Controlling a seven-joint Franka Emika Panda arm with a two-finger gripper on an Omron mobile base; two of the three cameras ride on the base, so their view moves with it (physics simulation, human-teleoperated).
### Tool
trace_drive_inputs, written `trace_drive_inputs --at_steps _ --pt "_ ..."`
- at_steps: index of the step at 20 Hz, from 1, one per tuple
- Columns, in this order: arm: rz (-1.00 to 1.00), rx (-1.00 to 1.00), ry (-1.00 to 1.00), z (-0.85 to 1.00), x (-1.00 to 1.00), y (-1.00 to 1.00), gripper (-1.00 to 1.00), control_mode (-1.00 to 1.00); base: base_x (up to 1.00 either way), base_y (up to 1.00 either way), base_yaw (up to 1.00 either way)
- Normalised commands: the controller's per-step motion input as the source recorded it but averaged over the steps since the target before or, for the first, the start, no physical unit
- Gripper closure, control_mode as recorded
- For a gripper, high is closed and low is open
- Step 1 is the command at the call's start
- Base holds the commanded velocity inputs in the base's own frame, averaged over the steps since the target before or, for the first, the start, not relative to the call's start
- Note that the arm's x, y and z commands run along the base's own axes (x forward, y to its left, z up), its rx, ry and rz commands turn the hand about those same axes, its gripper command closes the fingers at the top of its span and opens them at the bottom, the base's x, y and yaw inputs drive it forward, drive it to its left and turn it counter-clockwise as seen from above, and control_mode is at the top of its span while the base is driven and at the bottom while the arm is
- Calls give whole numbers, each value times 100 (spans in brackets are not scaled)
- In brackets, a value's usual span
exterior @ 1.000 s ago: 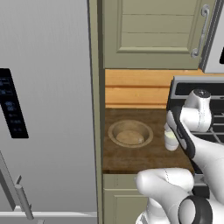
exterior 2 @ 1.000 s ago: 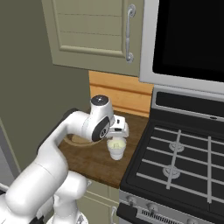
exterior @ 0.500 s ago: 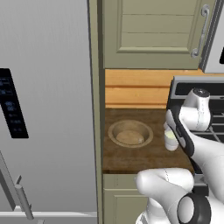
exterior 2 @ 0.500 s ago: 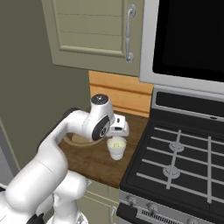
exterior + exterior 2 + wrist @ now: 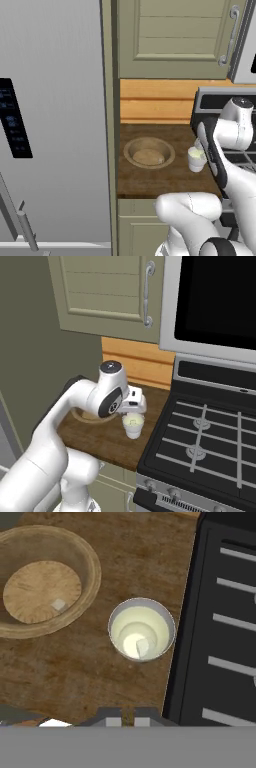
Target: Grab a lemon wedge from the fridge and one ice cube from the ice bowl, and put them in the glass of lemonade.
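The claw (image 5: 123, 716) hangs directly above the glass of lemonade (image 5: 142, 636), its two dark tips close together with only a thin slit between them — nothing pinched. Seen from the hand, the glass stands just beyond the tips on the brown wooden desk (image 5: 125, 562), with a small pale cube (image 5: 143, 647) lying in the yellowish liquid. The ice bowl (image 5: 87, 577) sits further off to the upper left of the claw, apart from the glass, and one small ice cube (image 5: 59, 604) rests on its round tan bottom. The black stove (image 5: 220, 627) runs along the claw's right side. In the left base view the fridge (image 5: 55, 120) stands shut — well to the left of the claw.
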Motion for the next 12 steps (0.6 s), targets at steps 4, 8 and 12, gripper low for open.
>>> trace_drive_inputs --at_steps 4,8,12 --pt "0 0 -4 34 -57 1 -100 -100 0 0 0" --pt "0 0 -7 49 -62 6 -100 -100 0 0 0" --pt "-3 0 -4 55 -95 32 -100 -100 0 0 0"
